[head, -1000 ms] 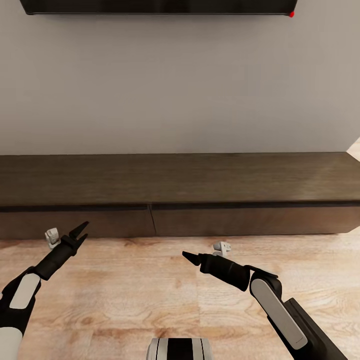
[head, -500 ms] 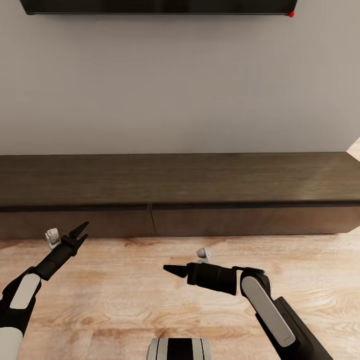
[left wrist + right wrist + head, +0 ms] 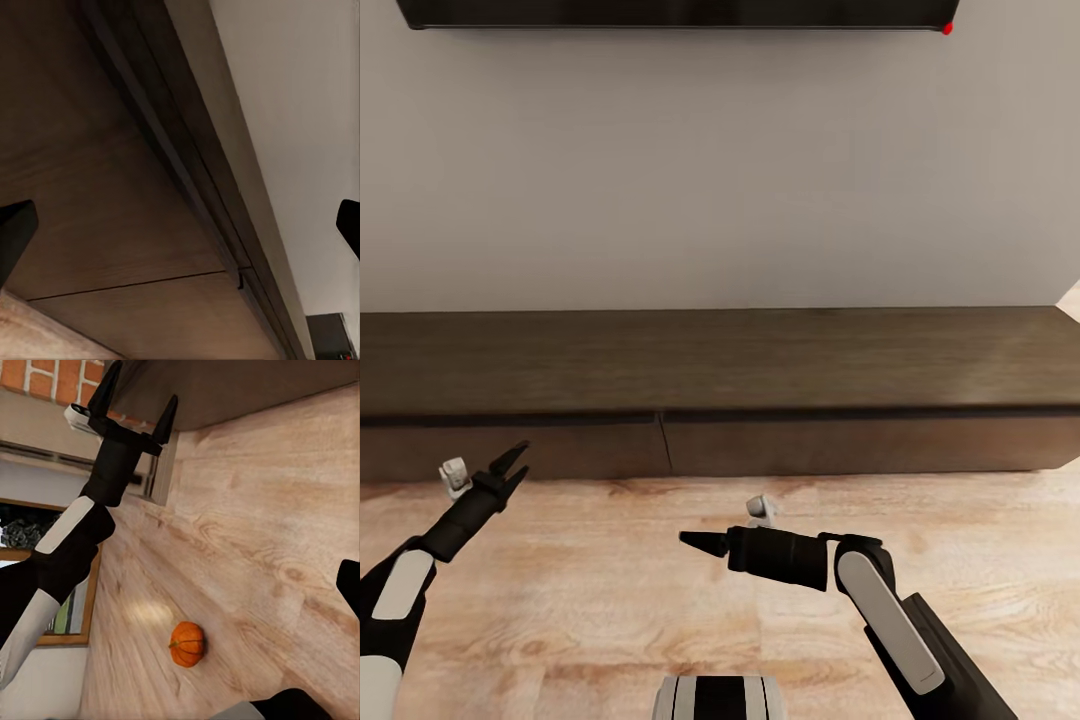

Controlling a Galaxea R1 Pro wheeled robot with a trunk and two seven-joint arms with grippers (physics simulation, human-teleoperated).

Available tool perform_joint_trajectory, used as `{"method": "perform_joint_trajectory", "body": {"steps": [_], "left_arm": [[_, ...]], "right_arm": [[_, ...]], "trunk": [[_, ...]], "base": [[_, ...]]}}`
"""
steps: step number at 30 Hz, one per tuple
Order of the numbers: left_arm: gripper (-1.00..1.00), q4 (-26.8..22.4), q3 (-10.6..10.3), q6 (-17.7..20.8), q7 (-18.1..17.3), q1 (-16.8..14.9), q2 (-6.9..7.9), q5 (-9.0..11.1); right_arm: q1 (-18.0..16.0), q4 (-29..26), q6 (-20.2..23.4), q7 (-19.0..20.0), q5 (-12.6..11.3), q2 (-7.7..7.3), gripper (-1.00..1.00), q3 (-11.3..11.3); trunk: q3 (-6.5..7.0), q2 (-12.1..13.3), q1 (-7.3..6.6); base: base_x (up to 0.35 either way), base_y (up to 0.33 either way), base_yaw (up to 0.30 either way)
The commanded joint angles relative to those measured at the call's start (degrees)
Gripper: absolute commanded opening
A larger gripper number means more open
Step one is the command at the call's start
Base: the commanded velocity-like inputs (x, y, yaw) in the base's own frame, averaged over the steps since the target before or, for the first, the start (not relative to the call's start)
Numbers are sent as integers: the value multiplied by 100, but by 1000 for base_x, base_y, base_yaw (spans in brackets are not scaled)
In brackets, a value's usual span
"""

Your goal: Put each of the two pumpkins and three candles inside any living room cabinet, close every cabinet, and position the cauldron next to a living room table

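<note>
Left gripper (image 3: pixel 513 461): lower left of the head view, two dark fingers spread in a V, nothing between them. Pointed up toward the cabinet (image 3: pixel 720 400), just short of its front panel. Also seen in the right wrist view (image 3: pixel 135 401), at upper left, fingers parted and empty.

Right gripper (image 3: pixel 695 541): lower centre of the head view, aimed leftward over the floor (image 3: pixel 610 600). Fingers overlapped into one dark point there; in the right wrist view only dark tips showed at the frame's edges, so whether released or clenched cannot be told.

Cabinet: long dark-brown unit across the middle of the head view, against the pale wall (image 3: pixel 720 170). Front panels flush and closed, one vertical seam left of centre. Left wrist view: cabinet front (image 3: pixel 112 225) close up, filling the left of the frame.

Pumpkin (image 3: pixel 187 643): one, orange, ribbed, lying on the plank floor, lower centre of the right wrist view, well apart from both grippers.

Brick chimney (image 3: pixel 45 379): upper left corner of the right wrist view.

Dark screen (image 3: pixel 670 12): top edge of the head view.
</note>
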Motion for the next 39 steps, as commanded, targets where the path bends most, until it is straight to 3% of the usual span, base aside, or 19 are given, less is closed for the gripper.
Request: {"method": "perform_joint_trajectory", "body": {"steps": [1,39], "left_arm": [[100,2,39,44,-8,-3,2,31],[100,29,91,30,-1,-3,4,14]], "right_arm": [[-3,-1,13,37,37,8,100,4],[-3,-1,-1,64,33,20,100,7]], "trunk": [[-4,-1,1],[-4,-1,1]], "base": [[107,8,0],[95,-39,0]]}}
